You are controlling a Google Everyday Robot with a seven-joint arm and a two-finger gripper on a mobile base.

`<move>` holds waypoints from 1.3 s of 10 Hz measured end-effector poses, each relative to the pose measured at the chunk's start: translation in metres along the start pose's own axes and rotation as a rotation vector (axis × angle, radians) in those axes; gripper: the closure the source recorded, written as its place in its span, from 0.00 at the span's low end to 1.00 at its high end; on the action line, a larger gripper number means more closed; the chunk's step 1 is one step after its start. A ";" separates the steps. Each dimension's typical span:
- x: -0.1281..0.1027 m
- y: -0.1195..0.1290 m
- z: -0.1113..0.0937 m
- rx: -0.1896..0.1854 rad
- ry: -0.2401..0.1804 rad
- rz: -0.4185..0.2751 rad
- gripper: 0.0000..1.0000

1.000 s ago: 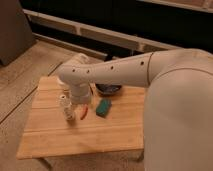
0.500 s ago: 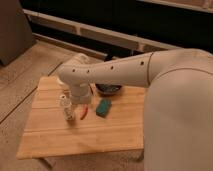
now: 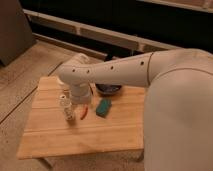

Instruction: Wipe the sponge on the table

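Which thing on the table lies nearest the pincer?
The slim red-orange item, right beside the pincer that points down over the table; the teal sponge lies beyond it, the dark bowl further back.

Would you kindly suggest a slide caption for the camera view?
Tool poised over the wooden table, beside a red chili and the teal sponge.
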State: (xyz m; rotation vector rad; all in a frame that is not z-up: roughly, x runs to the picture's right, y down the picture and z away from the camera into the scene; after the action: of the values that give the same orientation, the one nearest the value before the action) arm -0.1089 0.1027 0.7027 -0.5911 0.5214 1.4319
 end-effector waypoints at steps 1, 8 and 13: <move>0.000 0.000 0.000 0.000 0.000 0.000 0.35; -0.002 0.000 -0.001 0.004 -0.010 0.001 0.35; -0.040 -0.040 -0.020 -0.024 -0.220 0.242 0.35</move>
State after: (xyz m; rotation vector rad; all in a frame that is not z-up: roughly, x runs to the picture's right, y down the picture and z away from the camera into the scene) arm -0.0714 0.0576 0.7165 -0.3918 0.4104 1.7118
